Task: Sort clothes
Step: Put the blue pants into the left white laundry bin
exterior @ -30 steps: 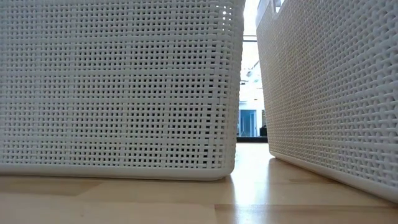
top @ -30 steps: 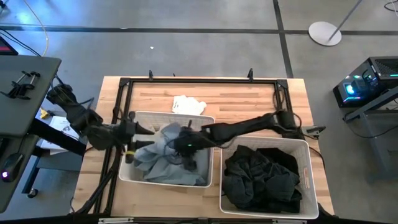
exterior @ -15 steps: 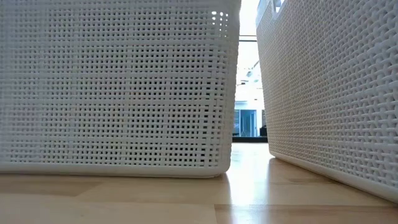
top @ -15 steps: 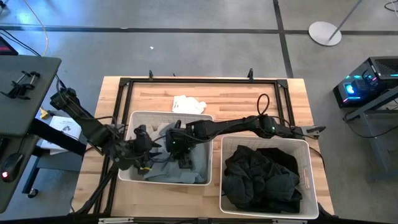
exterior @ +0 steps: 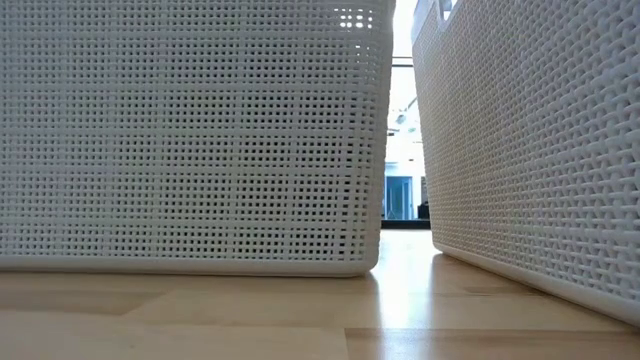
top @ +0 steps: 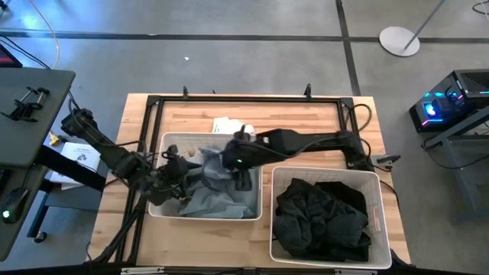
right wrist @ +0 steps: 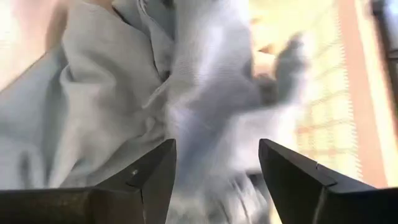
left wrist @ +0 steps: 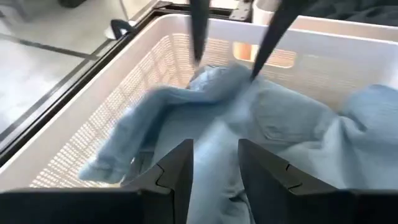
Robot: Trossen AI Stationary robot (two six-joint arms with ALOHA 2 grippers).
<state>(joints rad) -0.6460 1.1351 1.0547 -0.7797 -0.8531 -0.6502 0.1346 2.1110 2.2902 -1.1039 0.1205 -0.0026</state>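
Note:
A pale blue-grey garment [top: 218, 195] lies crumpled in the left white basket [top: 206, 137]. My left gripper [top: 187, 174] reaches into that basket from its left side, still closing over the garment [left wrist: 280, 118]. My right gripper [top: 243, 179] hangs open above the basket's right part, with the garment [right wrist: 93, 93] loose below its fingers. Black and charcoal clothes [top: 325, 218] fill the right basket [top: 378, 183]. A white garment [top: 229, 127] lies on the table beyond the left basket. My left gripper has nothing yet between its two fingers, which stand a little apart. The fingers slant down from the table's left. The garment stays slack on the basket's floor.
A black frame [top: 244, 99] runs round the far half of the table. The two baskets stand side by side at the near edge with a narrow gap [exterior: 400, 250] between them. A dark side table [top: 27, 114] stands off to the left.
My right gripper has opened and let go of the pale garment, then risen and drawn back toward the table's far right. The garment has dropped and spread out in the left basket. My left gripper has come down into the basket onto the garment.

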